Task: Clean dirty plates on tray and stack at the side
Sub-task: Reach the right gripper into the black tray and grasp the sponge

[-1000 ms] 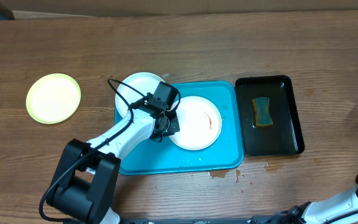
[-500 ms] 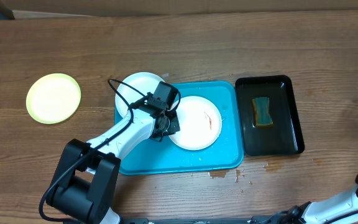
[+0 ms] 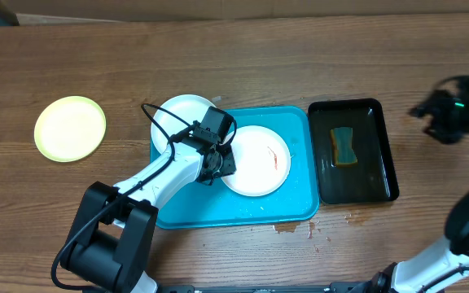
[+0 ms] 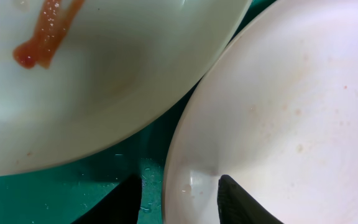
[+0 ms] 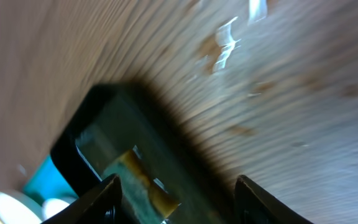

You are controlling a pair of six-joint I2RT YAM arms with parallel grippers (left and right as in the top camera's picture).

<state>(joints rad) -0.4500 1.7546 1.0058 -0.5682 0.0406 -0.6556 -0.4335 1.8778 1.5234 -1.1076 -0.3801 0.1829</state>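
The left claw (image 4: 176, 204) sits low over the left-middle of the tray (image 3: 218, 213). Its tips are spread either side of a white plate's (image 4: 278, 106) rim, not pinching it. I'd guess it is there to work that edge. Only its wrist view shows this gap. Overhead shows the smeared plate (image 3: 255, 167) mid-tray, the green-rimmed plate (image 3: 70, 129) well left of the tray, and the right claw (image 3: 448, 110), spread and empty, far right past the black tray (image 3: 385, 138).

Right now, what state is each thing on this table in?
Green-rimmed plate, off the tray, looks clean.
White plate, overhanging the tray's corner.
Middle plate, on tray, red smear.
Sponge, lying in black tray.
Left claw, open.
Right claw, open, empty.
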